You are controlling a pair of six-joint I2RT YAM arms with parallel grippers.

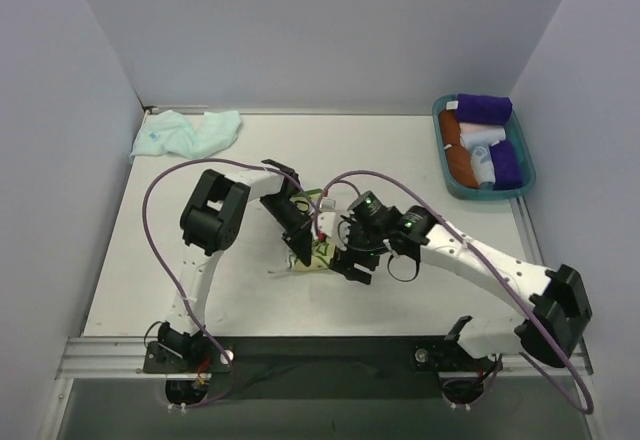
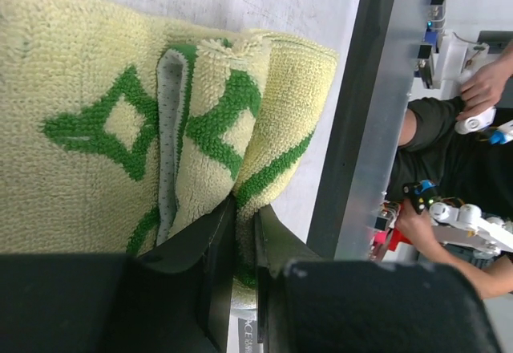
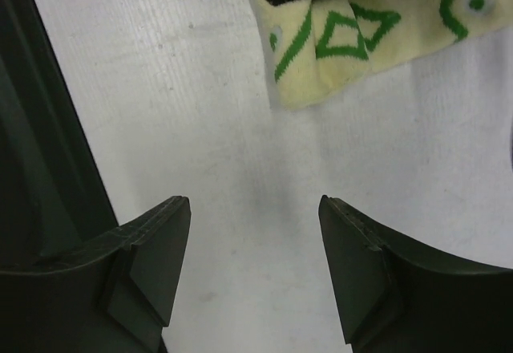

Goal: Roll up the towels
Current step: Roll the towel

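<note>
The pale yellow towel (image 1: 322, 252) with green diamond marks lies at the table's middle, partly folded over itself. In the left wrist view the yellow towel (image 2: 96, 120) covers the left and middle of the frame. My left gripper (image 2: 244, 208) is shut on its folded edge. My left gripper (image 1: 300, 252) sits at the towel's left side in the top view. My right gripper (image 3: 255, 208) is open and empty over bare table, with the yellow towel (image 3: 337, 40) just beyond its fingertips. My right gripper (image 1: 352, 265) is just right of the towel in the top view. The mint-aqua towel (image 1: 185, 133) lies crumpled at the far left corner.
A teal tray (image 1: 445, 175) at the far right holds purple, orange and white rolls. White walls enclose the table on three sides. A metal rail (image 1: 300, 350) runs along the near edge. A person's hands show past the table edge in the left wrist view (image 2: 481, 88).
</note>
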